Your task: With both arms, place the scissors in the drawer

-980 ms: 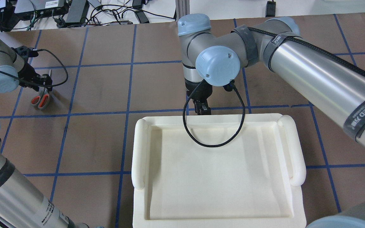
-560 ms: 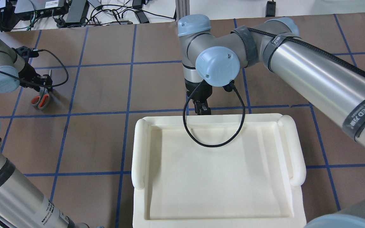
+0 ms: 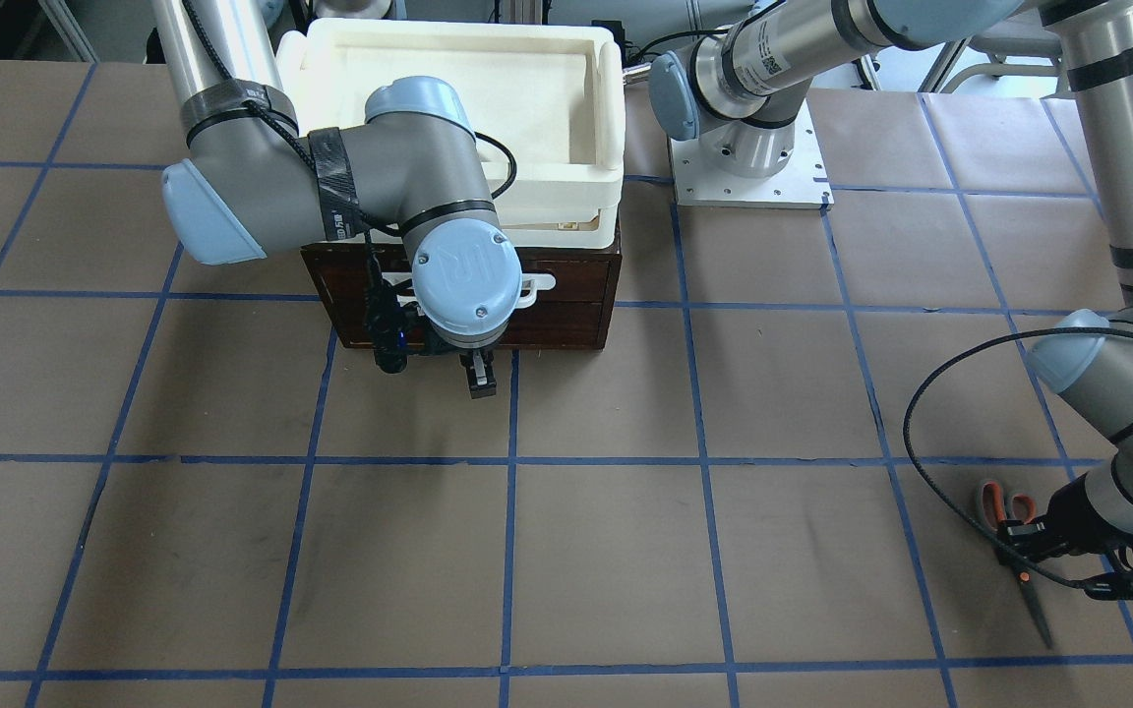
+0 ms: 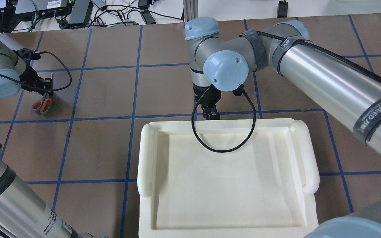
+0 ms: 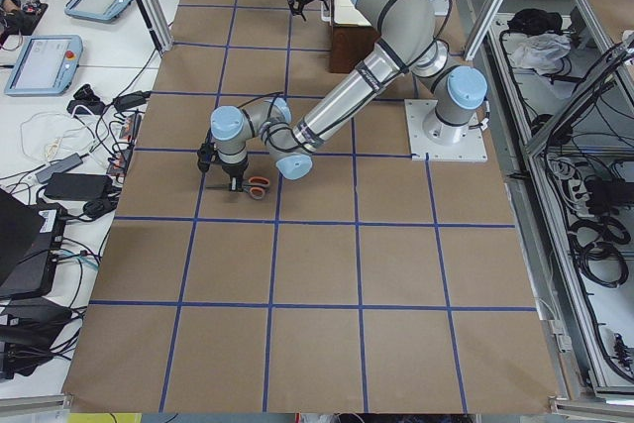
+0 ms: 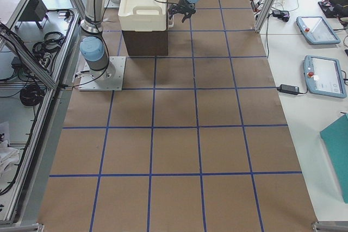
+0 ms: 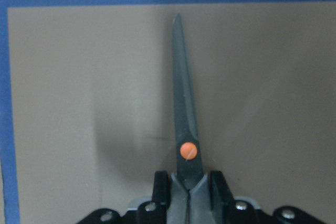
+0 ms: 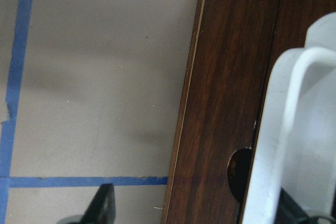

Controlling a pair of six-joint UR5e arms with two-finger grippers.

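Note:
The scissors (image 7: 184, 108) lie with their dark blades pointing away, orange pivot dot just ahead of my left gripper (image 7: 189, 195), which is shut on them behind the pivot. Their orange-lined handles (image 4: 42, 103) show just behind the gripper, also in the front view (image 3: 991, 503). They are not lifted. The dark-brown drawer (image 3: 566, 315) is shut, with its white handle (image 3: 537, 285). My right gripper (image 3: 477, 379) is open in front of it. In the right wrist view the handle (image 8: 286, 103) stands between the fingers, close to the right one.
A white foam tray (image 4: 150, 158) sits on top of the drawer cabinet. The table is brown paper with a blue tape grid. The right arm's black cable (image 4: 223, 148) hangs over the tray's far edge. Cables and power bricks (image 4: 78, 13) lie beyond the table's back.
The right arm's wrist and elbow have shifted slightly; its gripper stays at the tray's far edge. The left gripper and scissors have barely moved.

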